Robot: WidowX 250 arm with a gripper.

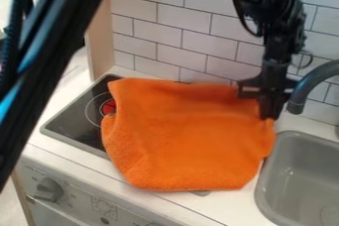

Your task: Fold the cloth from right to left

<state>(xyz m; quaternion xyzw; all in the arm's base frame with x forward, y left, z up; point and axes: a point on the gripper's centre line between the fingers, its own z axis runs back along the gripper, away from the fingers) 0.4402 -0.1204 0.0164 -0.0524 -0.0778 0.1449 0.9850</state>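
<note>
Orange cloth lies over part of the black cooktop and the white table, beside the grey sink. At the cloth's upper right corner is the claw, clenched on it.

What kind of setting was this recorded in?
Probably a toy or mock-up kitchen: a stovetop partly under an orange cloth, a grey sink with a curved faucet, and a tiled wall.
</note>
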